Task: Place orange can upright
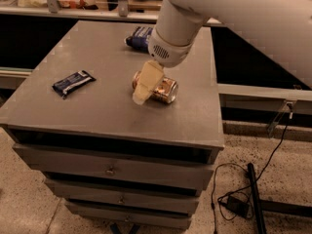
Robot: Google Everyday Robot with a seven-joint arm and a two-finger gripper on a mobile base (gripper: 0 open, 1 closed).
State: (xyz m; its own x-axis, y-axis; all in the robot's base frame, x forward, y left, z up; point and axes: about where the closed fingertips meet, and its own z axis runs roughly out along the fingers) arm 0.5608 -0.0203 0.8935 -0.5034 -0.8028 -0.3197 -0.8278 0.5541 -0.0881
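Observation:
The orange can (164,89) lies on its side near the middle of the grey cabinet top (97,116), its long axis running left to right. My gripper (145,86) hangs from the white arm (175,28) and sits low over the can's left end, covering part of it. The can's silver right end shows.
A dark blue snack packet (73,82) lies on the left of the top. A second one (138,36) lies at the back, partly behind the arm. Drawers (112,169) are below. A black cable and adapter (237,204) lie on the floor at right.

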